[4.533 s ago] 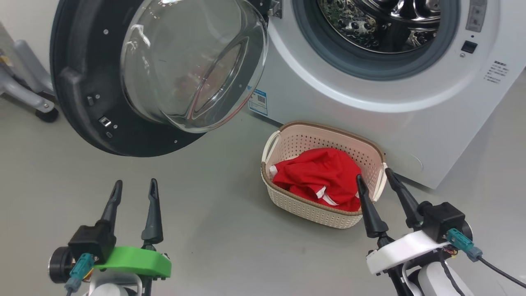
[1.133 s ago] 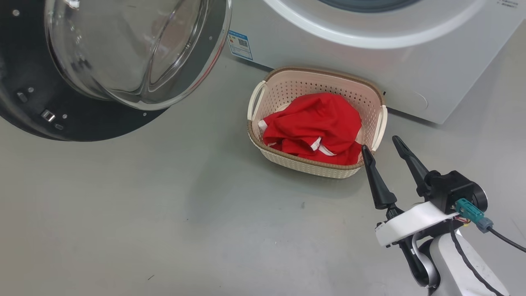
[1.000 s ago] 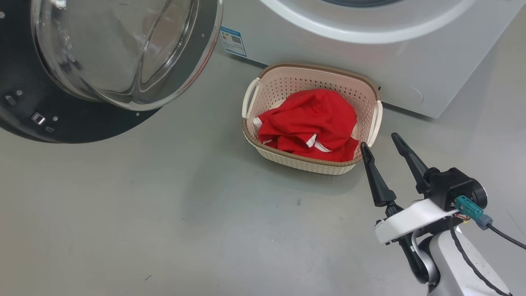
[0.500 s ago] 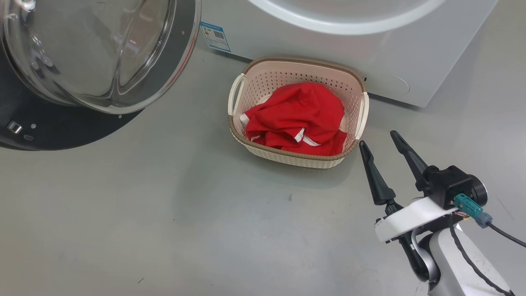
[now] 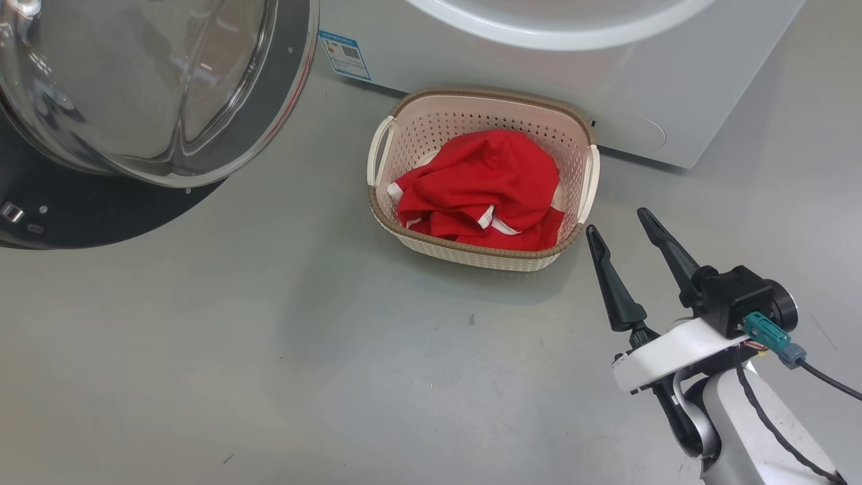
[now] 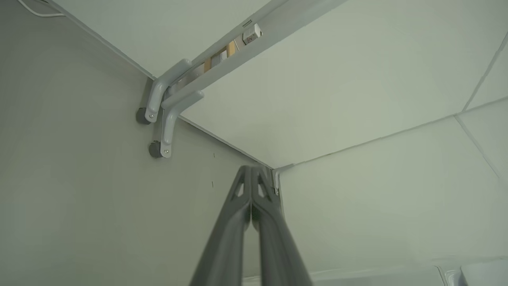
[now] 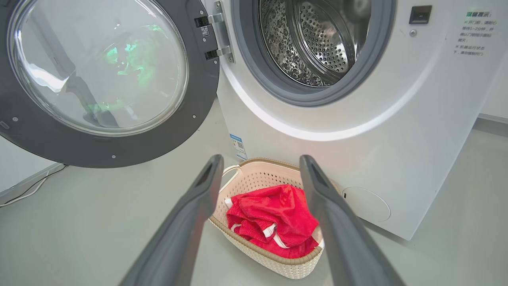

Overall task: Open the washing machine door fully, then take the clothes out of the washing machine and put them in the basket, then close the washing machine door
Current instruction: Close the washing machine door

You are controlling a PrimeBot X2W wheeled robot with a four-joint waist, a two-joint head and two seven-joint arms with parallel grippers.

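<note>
The washing machine door (image 5: 135,101) stands swung wide open at the upper left, its glass bowl bulging toward me; it appears too in the right wrist view (image 7: 99,75). The washing machine (image 5: 539,74) runs along the top, its steel drum (image 7: 317,39) bare inside. Red clothes (image 5: 481,192) with white trim lie in the cream basket (image 5: 471,252) on the floor before the machine. My right gripper (image 5: 616,222) hovers open just right of the basket, nothing between its fingers. In the left wrist view my left gripper (image 6: 251,174) is shut and empty, pointing at a wall corner.
Grey floor (image 5: 269,370) spreads in front of the basket and under the door. A grey bracket on small wheels (image 6: 162,115) stands by the wall. The basket (image 7: 274,262) sits close against the machine's front panel (image 7: 397,178).
The head camera has kept tilting down and turning, so the whole picture has slid left. The left gripper, open at the lower left earlier, has left the head view. The right gripper stays open.
</note>
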